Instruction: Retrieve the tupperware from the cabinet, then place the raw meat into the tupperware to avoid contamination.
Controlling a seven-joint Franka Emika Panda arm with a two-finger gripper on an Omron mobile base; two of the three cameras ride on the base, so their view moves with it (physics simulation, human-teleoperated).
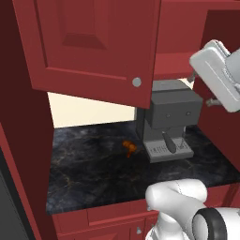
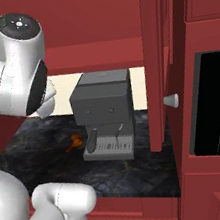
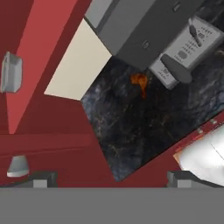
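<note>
Hand view: claw [image 3: 109, 178] wide and empty, raised by the open cabinet [image 1: 89, 47]. Tupperware [image 3: 11, 72] sits on the cabinet shelf at nine o'clock; raw meat [image 3: 140, 81] lies on the worktop [image 3: 131, 131] beside the coffee machine [image 3: 175, 39]. Likely hazard: striking the door while reaching in.

White Franka arm, dark joints
Glossy rounded white links [image 2: 7, 88], black joint rings, dark grey cap; hand [image 3: 109, 178] fingertips small, dark.

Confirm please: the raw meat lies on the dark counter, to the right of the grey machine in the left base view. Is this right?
Not quite. The raw meat does lie on the dark counter, but in the left base view it is to the left of the grey machine, close to its base.
</note>
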